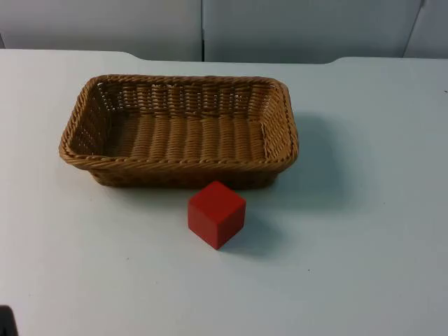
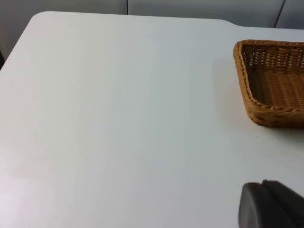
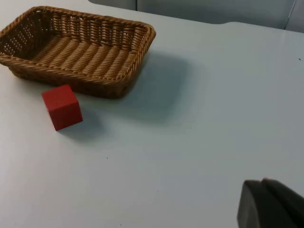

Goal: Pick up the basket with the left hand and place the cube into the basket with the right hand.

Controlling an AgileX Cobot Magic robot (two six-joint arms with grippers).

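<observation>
- Two things sit on the white surface (image 1: 364, 280): a brown wicker basket (image 1: 179, 131) and a red cube (image 1: 216, 213).
- Seen from the top, the basket is a shallow rectangular one, standing flat and upright, long side running left to right, a bit left of the middle and toward the far half of the surface. Nothing is inside it, you can see the woven bottom.
- The cube is on the surface just in front of the basket's near wall, roughly under the middle of that wall, slightly to the right. It's turned so a corner points toward the near edge. It looks very close to the basket, and I can't tell if they actually touch.
- Grey partition wall (image 1: 294, 28) runs along the far end of the surface.
- Left gripper (image 2: 271, 205): only a black fingertip shows in the left wrist view, hanging over bare surface, with the basket's left end (image 2: 270, 83) well apart from it, farther off. Can't tell whether the jaws are apart or together. It isn't holding anything I can see.
- Right gripper (image 3: 270, 204): same deal in the right wrist view, a black fingertip over bare surface, with the basket (image 3: 76, 47) and cube (image 3: 61, 107) both well away from it, cube sitting just beside the basket's near wall. Jaws: can't tell either.
- Basket throws a soft shadow onto the surface on its right side.
</observation>
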